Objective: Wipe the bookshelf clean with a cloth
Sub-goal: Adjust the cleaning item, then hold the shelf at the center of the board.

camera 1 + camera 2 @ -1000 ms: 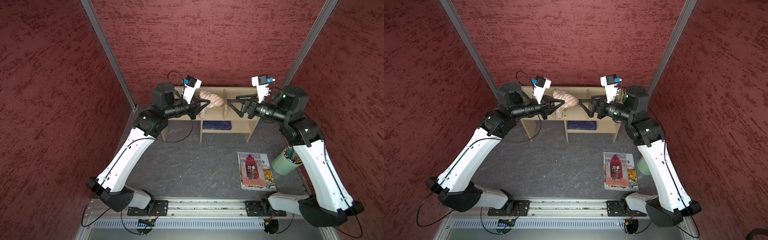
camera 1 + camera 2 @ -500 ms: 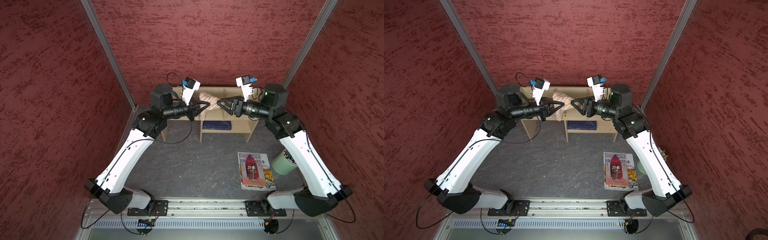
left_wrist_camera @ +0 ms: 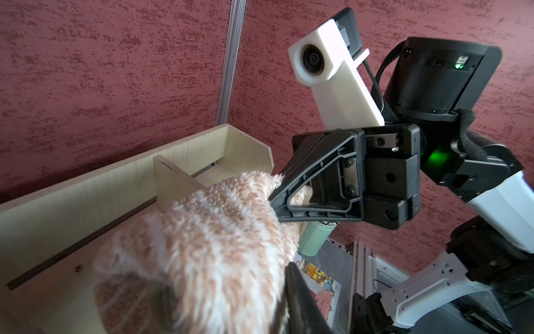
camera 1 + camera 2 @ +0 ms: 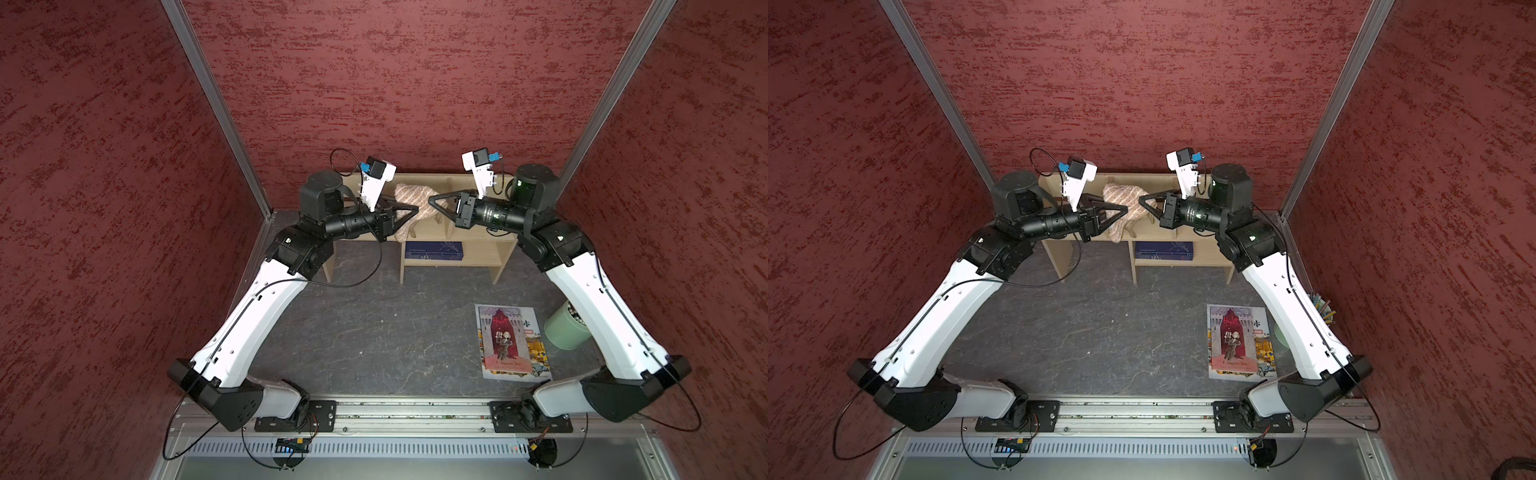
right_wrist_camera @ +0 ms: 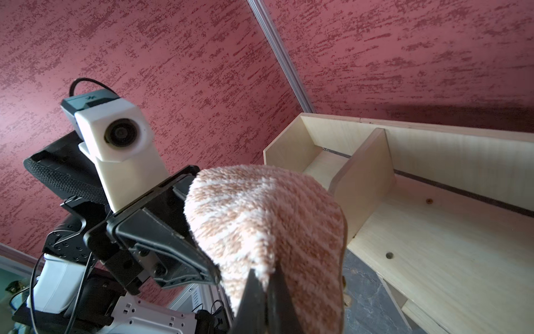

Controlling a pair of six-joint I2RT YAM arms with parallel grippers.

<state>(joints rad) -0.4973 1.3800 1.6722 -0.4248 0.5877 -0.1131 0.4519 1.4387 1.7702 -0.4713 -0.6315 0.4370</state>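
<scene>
Here, two arms, the left arm (image 4: 266,307) and the right arm (image 4: 598,307), reach toward the far wall from opposite sides. One bookshelf (image 4: 478,251) stands there with two uprights on top, the right divider (image 3: 173,179) and the left divider (image 5: 364,164). One picture book (image 4: 509,340) lies flat on the table (image 4: 374,324), well apart from the bookshelf. One cloth (image 4: 415,199) is bunched over the top board between the dividers, one end hanging past the front edge. The right gripper (image 4: 430,202) pinches its edge, jaws closed tight. The left gripper (image 4: 415,208) meets it from the other side. Its jaws seem parted with cloth between them, though fabric hides one finger. One green cup (image 4: 565,330) stands beside the picture book, partly behind the right arm. One blue book (image 4: 434,248) lies on the lower shelf.
</scene>
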